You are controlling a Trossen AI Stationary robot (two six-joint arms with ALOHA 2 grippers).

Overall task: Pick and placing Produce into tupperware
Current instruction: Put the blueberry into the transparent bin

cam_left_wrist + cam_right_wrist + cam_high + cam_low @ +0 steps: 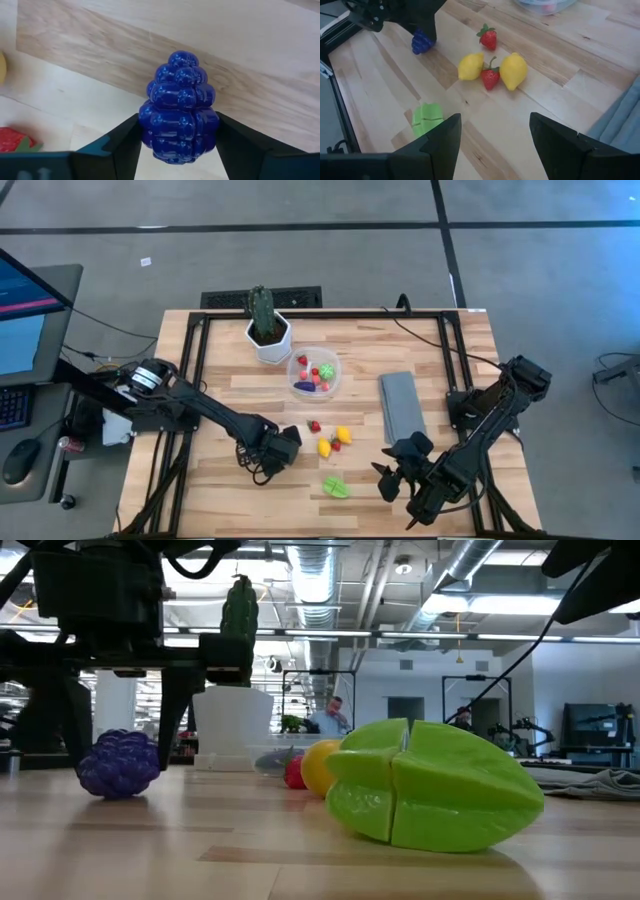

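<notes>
A dark blue-purple grape bunch (179,112) lies on the wooden table (230,490), left of centre near the front. My left gripper (275,450) stands over it, pointing down, with a finger on either side. Further produce lies to its right: a strawberry (314,425), two lemons (344,435) with a second strawberry between them, and a green star fruit (336,487). The clear round tupperware (335,385) stands farther back with several pieces inside. My right gripper (492,145) hangs open over the near right of the table, holding nothing. My left gripper has the grape bunch between its two open fingers, at the wide end's two sides (145,125). The fingers (122,145) come from above, pointing down, and lie across the bunch. The bunch lies on its side on the table (118,762).
A white pot with a green cactus (268,330) stands just left of the tupperware at the back. A folded grey cloth (402,405) lies right of centre. The star fruit (430,785) lies near the front edge. Dark frame rails run along the table's left and right sides.
</notes>
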